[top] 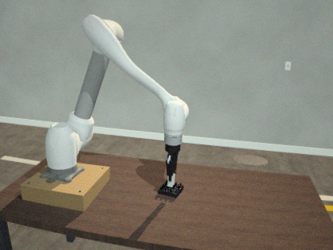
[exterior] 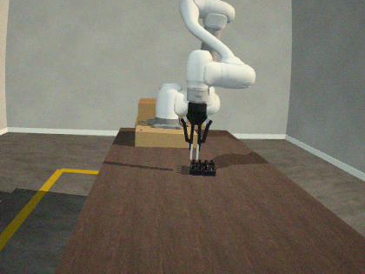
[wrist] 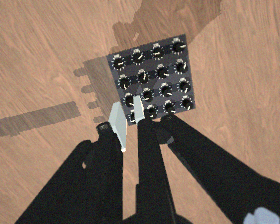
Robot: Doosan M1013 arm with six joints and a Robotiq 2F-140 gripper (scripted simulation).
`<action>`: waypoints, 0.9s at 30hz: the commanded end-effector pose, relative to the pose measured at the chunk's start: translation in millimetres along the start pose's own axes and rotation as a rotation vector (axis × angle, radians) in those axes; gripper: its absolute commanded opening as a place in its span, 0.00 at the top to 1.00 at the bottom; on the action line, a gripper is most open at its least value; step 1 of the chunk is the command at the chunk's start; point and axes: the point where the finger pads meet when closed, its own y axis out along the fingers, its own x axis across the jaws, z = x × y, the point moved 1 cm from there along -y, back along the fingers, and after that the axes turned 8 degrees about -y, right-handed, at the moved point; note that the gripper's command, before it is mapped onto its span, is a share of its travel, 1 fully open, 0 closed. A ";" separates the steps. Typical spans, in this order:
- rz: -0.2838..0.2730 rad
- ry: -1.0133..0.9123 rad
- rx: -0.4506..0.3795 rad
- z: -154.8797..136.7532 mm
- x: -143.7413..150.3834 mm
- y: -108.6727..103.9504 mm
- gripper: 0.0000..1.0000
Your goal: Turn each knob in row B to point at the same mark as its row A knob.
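Note:
The knob box (top: 173, 190) (exterior: 202, 169) (wrist: 149, 64) is a small black square box with four rows of white-lined knobs, standing flat on the brown table (top: 246, 213) (exterior: 174, 225). My gripper (top: 170, 184) (exterior: 194, 158) (wrist: 129, 109) points straight down over the box's edge. Its white finger pads stand a narrow gap apart. In the wrist view they straddle a knob (wrist: 132, 116) in the box's near left corner. The fingertips are still a little above the knobs. The knob names are too small to read.
The arm's base stands on a tan wooden block (top: 65, 190) (exterior: 158, 137) at the table's far end. A dark stripe (top: 148, 221) (wrist: 40, 117) crosses the table top beside the box. Yellow floor tape (exterior: 30, 203) runs left of the table.

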 end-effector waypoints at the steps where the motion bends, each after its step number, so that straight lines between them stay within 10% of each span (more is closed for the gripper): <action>1: 0.000 0.000 0.000 0.0 0.0 3.6 0.88; 27: 0.000 0.000 0.000 0.0 0.0 16.4 0.88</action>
